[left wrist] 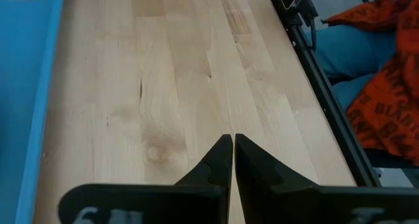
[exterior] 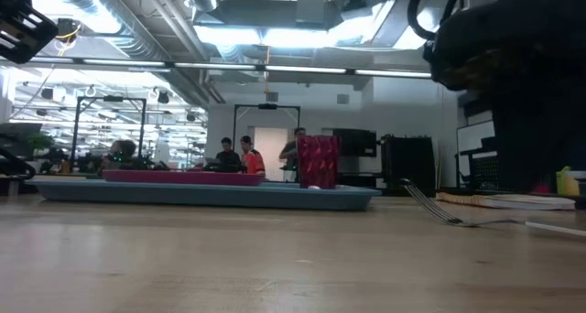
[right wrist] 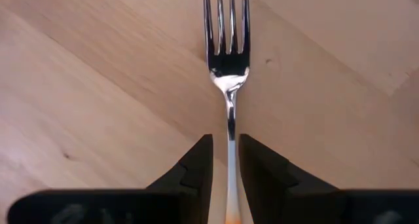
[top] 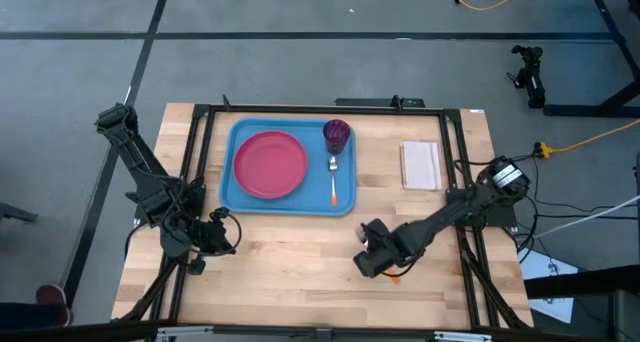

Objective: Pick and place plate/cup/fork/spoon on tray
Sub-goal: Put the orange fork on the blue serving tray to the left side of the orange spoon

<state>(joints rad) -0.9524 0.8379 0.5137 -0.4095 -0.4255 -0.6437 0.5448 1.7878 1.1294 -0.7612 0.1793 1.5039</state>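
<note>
With the right claw (right wrist: 226,160) poised to pinch the fork (right wrist: 228,67) by its slim neck just behind the tines, this is the delicate bit, folks. On the high view that claw (top: 376,254) sits low over the counter (top: 300,262) at about five o'clock from the tray (top: 246,198); the orange handle end barely peeks out beneath it. From the low view the fork (exterior: 438,210) seems to lie flat on the wood.

What could go wrong? Plenty. The grip will be on a thin, smooth metal stem, so the fork may swivel between the fingers and droop as it lifts, or slide out altogether. A tilted fork could catch its tines on the tray's raised rim on the way in.

And look at the landing zone: the plate (top: 270,164) fills the tray's nine o'clock side, the cup (top: 338,135) stands at its one o'clock corner, and the spoon (top: 333,180) lies just below the cup. That leaves a narrow free strip, so a careless drop may knock the spoon or clip the cup.

Meanwhile, the left claw (left wrist: 233,160), pressed together and holding nothing, waits at seven o'clock from the tray.
</note>
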